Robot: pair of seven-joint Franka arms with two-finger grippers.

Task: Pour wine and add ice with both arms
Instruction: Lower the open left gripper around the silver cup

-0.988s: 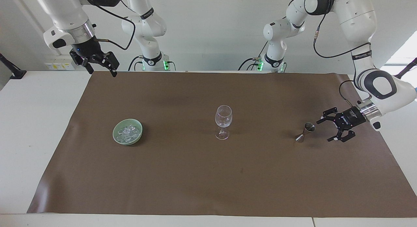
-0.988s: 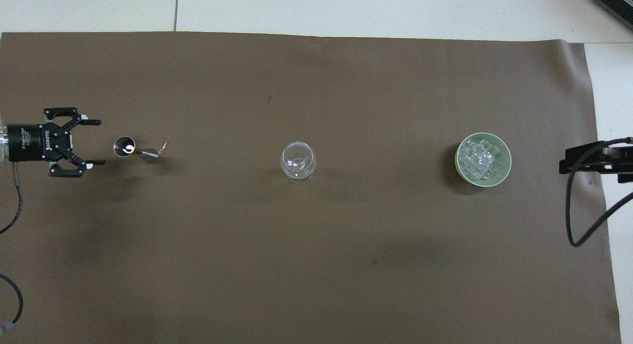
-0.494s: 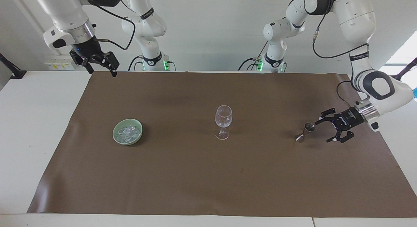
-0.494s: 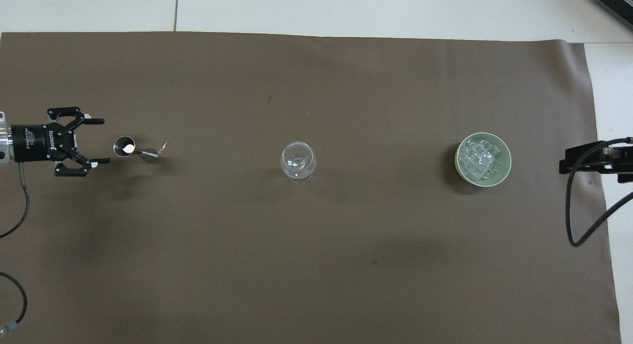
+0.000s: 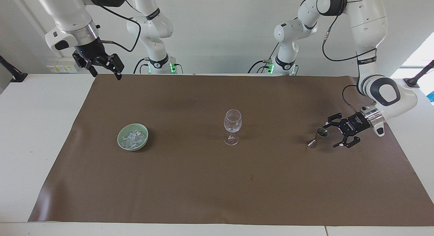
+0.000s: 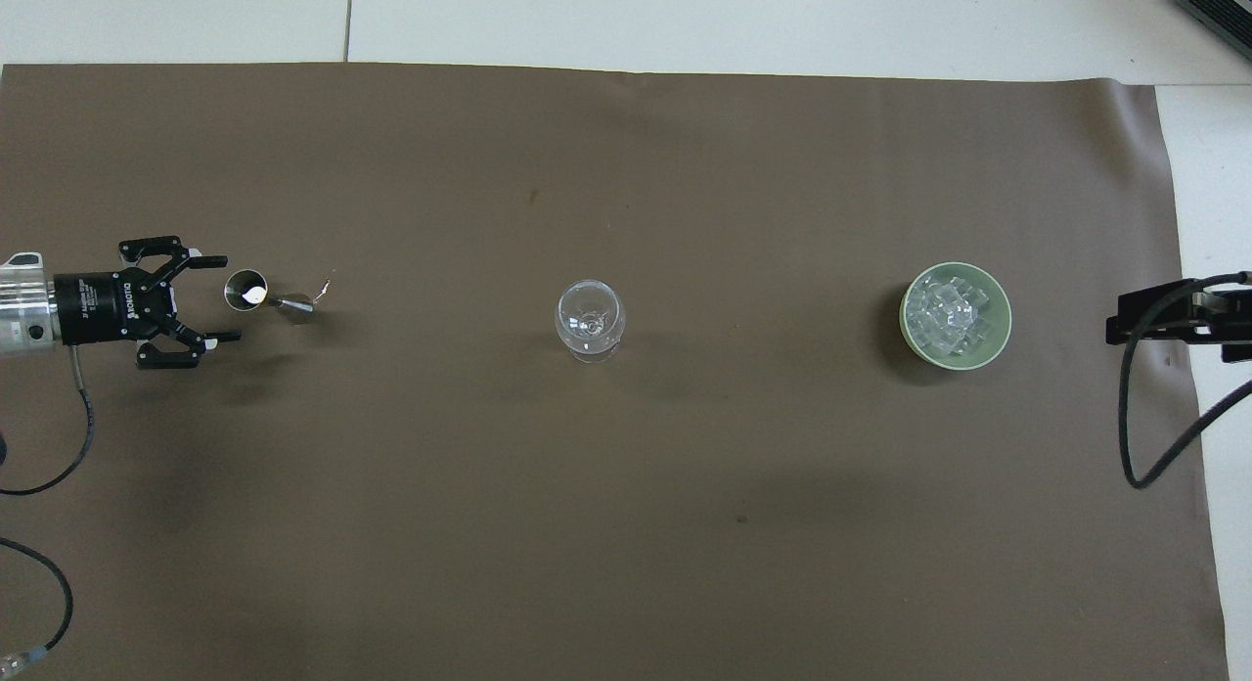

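A small steel jigger (image 5: 317, 137) (image 6: 264, 295) stands on the brown mat toward the left arm's end of the table. My left gripper (image 5: 331, 134) (image 6: 226, 299) slants downward, low beside it, open, with its fingertips just short of the jigger's rim and nothing between them. A clear stemmed glass (image 5: 232, 122) (image 6: 590, 319) stands upright mid-mat. The ice (image 5: 133, 137) (image 6: 947, 314) is piled in a green bowl (image 5: 119, 139) (image 6: 1005, 319) toward the right arm's end. My right gripper (image 5: 105, 75) waits open, high over the mat's end edge near its base. No wine shows.
The brown mat (image 5: 217, 195) covers most of the white table (image 5: 40, 134), with bare white strips at both ends. A black cable (image 6: 1135, 446) loops over the mat's edge beside the bowl. Both arm bases (image 5: 159, 64) stand along the robots' edge.
My left gripper has moved in toward the jigger and dropped lower, still open. The right arm, glass, bowl and jigger have not moved.
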